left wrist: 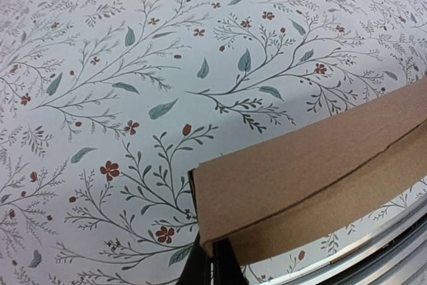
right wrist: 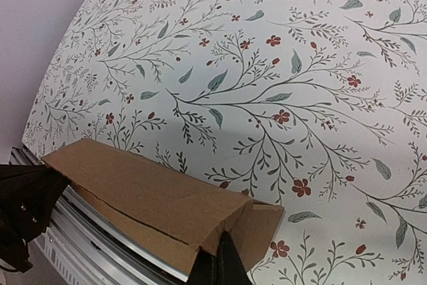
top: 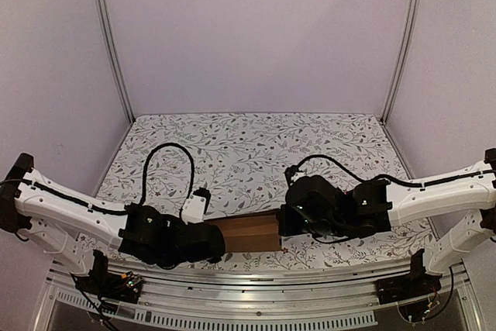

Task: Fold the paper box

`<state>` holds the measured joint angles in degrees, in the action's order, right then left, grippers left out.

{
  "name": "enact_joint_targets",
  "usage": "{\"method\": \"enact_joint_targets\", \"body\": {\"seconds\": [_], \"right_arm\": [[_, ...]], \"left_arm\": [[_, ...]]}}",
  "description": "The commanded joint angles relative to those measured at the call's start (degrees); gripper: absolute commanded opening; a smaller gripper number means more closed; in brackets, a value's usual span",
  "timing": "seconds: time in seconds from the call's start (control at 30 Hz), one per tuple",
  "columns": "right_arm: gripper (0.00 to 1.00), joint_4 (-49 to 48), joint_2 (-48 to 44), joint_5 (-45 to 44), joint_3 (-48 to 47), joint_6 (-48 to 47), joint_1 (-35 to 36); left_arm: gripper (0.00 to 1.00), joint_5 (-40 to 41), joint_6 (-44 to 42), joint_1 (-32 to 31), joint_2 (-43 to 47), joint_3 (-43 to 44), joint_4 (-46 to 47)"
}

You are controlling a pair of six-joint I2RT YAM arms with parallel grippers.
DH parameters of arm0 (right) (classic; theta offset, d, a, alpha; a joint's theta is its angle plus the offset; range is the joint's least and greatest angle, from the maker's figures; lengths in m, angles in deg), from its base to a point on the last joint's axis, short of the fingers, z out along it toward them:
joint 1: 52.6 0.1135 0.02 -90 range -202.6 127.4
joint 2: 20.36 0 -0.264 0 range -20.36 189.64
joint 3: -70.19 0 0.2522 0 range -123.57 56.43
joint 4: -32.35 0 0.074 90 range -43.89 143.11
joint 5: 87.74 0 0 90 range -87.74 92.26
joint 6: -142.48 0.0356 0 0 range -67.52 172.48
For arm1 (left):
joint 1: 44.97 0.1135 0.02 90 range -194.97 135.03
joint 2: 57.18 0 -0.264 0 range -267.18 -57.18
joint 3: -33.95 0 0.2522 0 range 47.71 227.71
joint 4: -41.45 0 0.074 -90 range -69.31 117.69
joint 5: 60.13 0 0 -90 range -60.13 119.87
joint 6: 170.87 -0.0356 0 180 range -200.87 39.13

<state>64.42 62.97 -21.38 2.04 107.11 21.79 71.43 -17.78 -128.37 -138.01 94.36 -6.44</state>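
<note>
The paper box (top: 248, 232) is a plain brown oblong carton, lying left to right near the table's front edge between my two arms. In the left wrist view its left end (left wrist: 313, 165) shows a long seam along the front face. My left gripper (left wrist: 212, 258) is shut, its tips pinching the lower corner of that end. In the right wrist view the box (right wrist: 147, 191) has a loose end flap standing out. My right gripper (right wrist: 219, 261) is shut on the folded edge there. From above, both gripper bodies (top: 219, 239) (top: 280, 226) press against the box ends, and the fingertips are hidden.
A metal rail (top: 256, 277) runs along the front edge just in front of the box (right wrist: 87, 231). The floral tablecloth (top: 256, 153) stretches to the back wall. Upright frame posts (top: 108, 36) (top: 403, 36) stand at the back corners. The left arm's black body (right wrist: 23, 198) shows in the right wrist view.
</note>
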Motion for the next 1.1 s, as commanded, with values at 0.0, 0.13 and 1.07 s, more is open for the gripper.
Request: {"method": "enact_joint_targets", "body": {"seconds": [0.0, 0.13, 1.07], "right_arm": [[0.0, -4.18, -2.35, 5.06, 0.69, 2.61, -2.03], [0.0, -4.17, -2.41, 8.7, 0.65, 3.27, -3.7], [0.0, -4.16, -4.87, 21.67, 4.14, 3.44, -10.87]], "left_arm": [[0.0, -2.27, -1.74, -0.6, -2.37, -0.08, -0.67], [0.0, -1.45, -1.98, -1.02, -2.65, 0.02, -0.6], [0.0, -0.02, -4.0, -1.77, -6.79, 2.51, -0.69]]}}
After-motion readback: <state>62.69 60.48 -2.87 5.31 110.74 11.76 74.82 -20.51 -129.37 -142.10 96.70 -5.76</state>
